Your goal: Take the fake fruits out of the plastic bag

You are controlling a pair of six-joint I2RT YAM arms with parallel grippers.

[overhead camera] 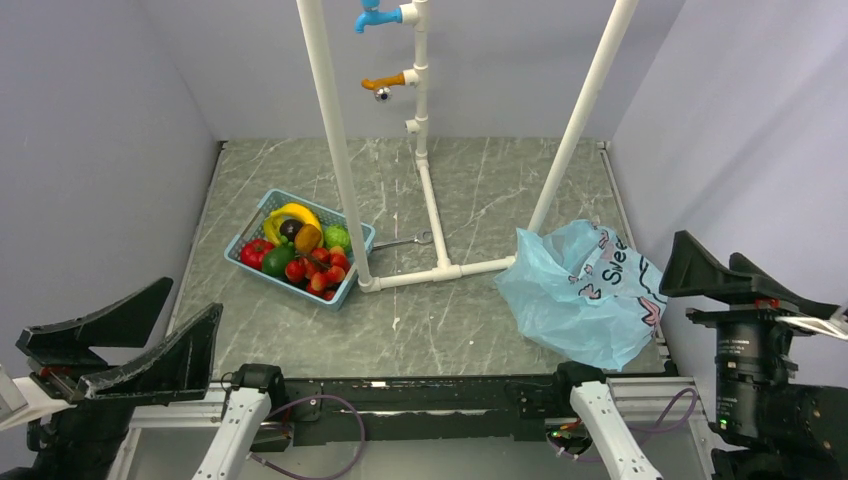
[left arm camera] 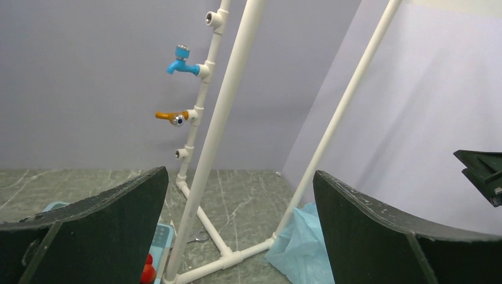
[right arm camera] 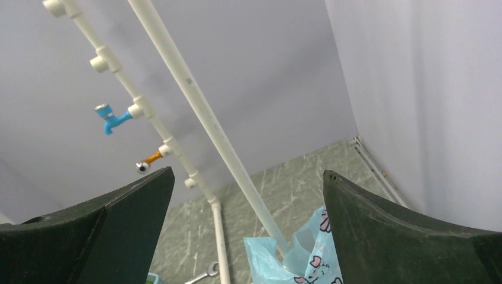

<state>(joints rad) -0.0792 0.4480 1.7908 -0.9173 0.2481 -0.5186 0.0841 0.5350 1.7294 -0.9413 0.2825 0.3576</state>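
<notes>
The fake fruits [overhead camera: 318, 270] lie in a blue basket [overhead camera: 252, 229] on the left of the table: several small red pieces, a larger red one, a dark green one and a brown one, with yellow bananas. Two red pieces [left arm camera: 147, 273] show in the left wrist view. The light-blue plastic bag [overhead camera: 585, 290] lies crumpled at the right, against a pipe foot; I cannot see what is inside it. It also shows in the left wrist view [left arm camera: 302, 248] and the right wrist view [right arm camera: 308, 254]. My left gripper [overhead camera: 194, 293] and right gripper [overhead camera: 708, 247] are open and empty, drawn back at the near corners.
A white pipe frame [overhead camera: 432, 215] with a blue tap [overhead camera: 375, 17] and an orange tap [overhead camera: 385, 82] stands mid-table, its slanted legs between basket and bag. A small wrench [overhead camera: 402, 241] lies beside the basket. Grey walls enclose the table on three sides.
</notes>
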